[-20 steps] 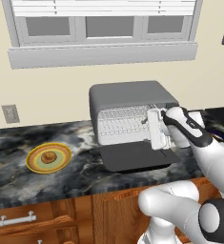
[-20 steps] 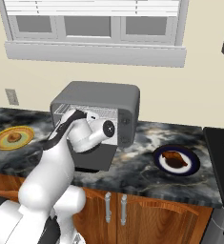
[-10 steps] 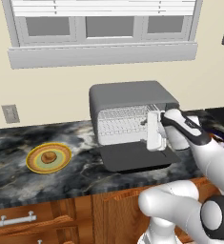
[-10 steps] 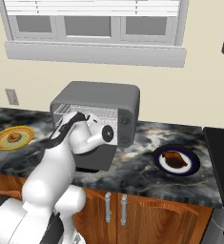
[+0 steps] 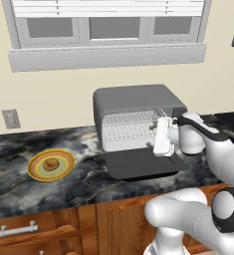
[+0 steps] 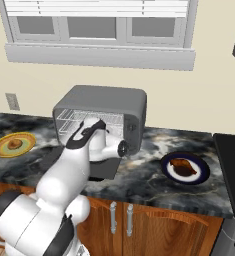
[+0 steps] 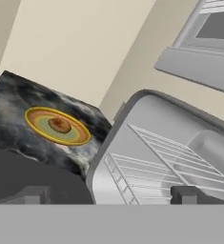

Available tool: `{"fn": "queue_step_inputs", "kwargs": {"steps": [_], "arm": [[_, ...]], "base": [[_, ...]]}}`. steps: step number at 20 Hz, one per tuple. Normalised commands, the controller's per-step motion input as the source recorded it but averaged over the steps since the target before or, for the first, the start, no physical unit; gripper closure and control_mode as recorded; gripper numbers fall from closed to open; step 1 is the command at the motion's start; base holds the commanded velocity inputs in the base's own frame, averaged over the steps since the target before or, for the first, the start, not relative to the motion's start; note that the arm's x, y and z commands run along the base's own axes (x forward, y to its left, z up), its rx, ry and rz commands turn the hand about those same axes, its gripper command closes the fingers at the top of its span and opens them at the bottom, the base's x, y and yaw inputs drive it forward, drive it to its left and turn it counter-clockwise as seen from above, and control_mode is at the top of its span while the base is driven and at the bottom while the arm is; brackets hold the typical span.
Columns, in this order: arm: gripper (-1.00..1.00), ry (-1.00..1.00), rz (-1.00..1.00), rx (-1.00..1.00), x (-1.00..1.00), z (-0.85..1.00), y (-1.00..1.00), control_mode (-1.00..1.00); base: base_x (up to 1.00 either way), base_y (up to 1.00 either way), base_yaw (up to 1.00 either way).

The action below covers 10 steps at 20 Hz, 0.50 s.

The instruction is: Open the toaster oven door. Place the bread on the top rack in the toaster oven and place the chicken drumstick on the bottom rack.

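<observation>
Dark grey toaster oven (image 5: 133, 102) stood on the marbled desk (image 5: 19, 182), straight ahead of my gripper (image 5: 161, 137). Toaster oven door (image 5: 141, 163) lay folded down flat, below my gripper and out toward the desk's front edge. Pale interior exposed; silver wire racks (image 7: 156, 157) showed just beyond my fingertips (image 7: 185, 194) in the hand view.

My gripper hung level with the oven mouth, at its right-hand side in the left base view, jaws spread wide and grasping nothing. Both dark fingertips sat apart at the bottom of the hand view, one before the door, one before the racks.

Bread (image 5: 51, 164), small and tan-brown, lay on a yellow plate (image 5: 39, 172) with green and orange rings, well off to my gripper's left on the desk, past the oven. In the hand view it showed beyond the oven's left wall (image 7: 59, 125).

Chicken drumstick (image 6: 183, 166), reddish-brown, lay on a dark blue plate (image 6: 201, 176), well apart from my gripper on the opposite side, past the oven's right wall. Neither food piece was inside the oven.

Window sill (image 5: 108, 57) ran along the wall above the oven. Wooden cabinet fronts (image 6: 139, 222) below the desk edge.
</observation>
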Motion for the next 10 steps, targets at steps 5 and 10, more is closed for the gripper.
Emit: {"fn": "queue_step_inputs", "kwargs": {"steps": [5,10], "arm": [[-1.00,0.00,-0.04,0.02,0.05,-0.02,-0.02,-1.00],[-1.00,0.02,-0.05,0.00,0.17,0.00,-0.02,-1.00]], "base": [[0.00,0.00,0.00],[0.00,0.00,0.00]]}}
